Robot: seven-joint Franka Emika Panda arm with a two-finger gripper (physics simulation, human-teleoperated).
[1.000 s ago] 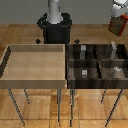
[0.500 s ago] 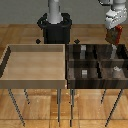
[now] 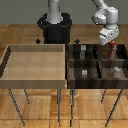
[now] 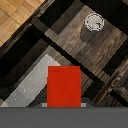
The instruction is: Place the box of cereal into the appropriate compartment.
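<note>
Your gripper [image 3: 109, 44] is clamped on the box of cereal [image 4: 64, 86], a flat matte-red carton hanging long axis down at the exterior view's upper right. It hangs directly over the far-right cell of the dark striped-wood bin [image 3: 95, 64], where the pale-grey slab [image 4: 31, 89] lies just beside it, so your move is straight down.

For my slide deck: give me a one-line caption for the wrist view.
Gripper holds the red cereal box above the dark-wood bin, over the pale-grey slab.
</note>
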